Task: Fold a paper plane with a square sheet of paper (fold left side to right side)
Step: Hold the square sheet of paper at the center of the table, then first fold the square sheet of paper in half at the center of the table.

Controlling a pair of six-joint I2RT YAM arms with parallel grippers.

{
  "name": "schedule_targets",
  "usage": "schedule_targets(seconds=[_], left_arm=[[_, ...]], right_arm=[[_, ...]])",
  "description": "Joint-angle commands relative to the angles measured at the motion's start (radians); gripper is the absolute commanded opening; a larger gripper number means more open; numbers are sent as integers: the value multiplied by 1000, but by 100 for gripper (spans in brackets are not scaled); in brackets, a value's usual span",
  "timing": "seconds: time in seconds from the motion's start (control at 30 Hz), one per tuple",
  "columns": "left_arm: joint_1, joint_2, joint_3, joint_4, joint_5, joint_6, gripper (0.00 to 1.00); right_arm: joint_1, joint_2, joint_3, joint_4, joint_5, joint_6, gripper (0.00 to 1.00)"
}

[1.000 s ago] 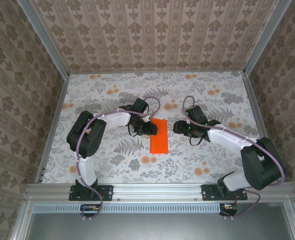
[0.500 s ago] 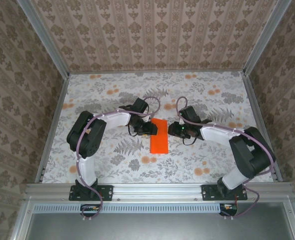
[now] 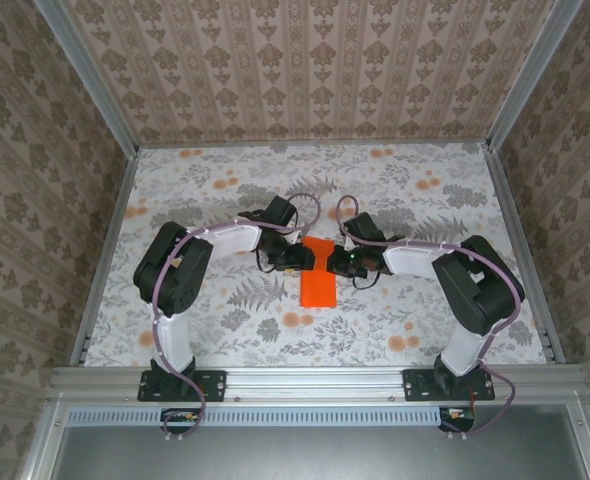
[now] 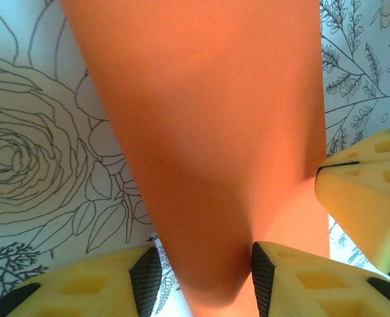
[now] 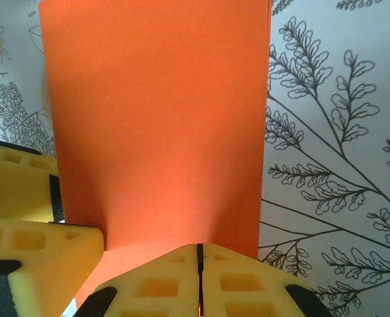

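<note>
The sheet (image 3: 318,283) lies at the middle of the tabletop (image 3: 225,180), folded to a narrow rectangle whose long sides run from the near edge toward the far edge, leaning a little to the right at the far end. Both grippers meet at its far half. The left gripper (image 3: 295,258) is at the sheet's left edge. In the left wrist view its fingers (image 4: 277,281) stand partly apart with a rounded bulge of the paper between them. The paper lies against the right pad and close to the left pad, and whether it is pinched I cannot tell. The right gripper (image 3: 336,262) is at the sheet's right edge with its jaws closed. In the right wrist view the two fingertips (image 5: 155,284) are pressed together along a thin seam, over the paper. Whether paper is caught in that seam I cannot tell. The rest of the sheet lies flat on the flower-printed surface.
</note>
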Motion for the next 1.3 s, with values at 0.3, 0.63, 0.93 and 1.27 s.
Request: schedule_targets(seconds=[0.3, 0.63, 0.93, 1.27], left_arm=[[-23, -40, -48, 2, -106, 37, 52], [-3, -248, -85, 8, -34, 36, 53], [-18, -158, -127, 200, 178, -46, 33], [-19, -80, -131, 191, 190, -36, 32]], right_arm=[[17, 73, 42, -141, 43, -15, 8], [21, 84, 42, -175, 67, -20, 7], [22, 78, 45, -194, 78, -26, 6], [22, 75, 42, -209, 88, -32, 6]])
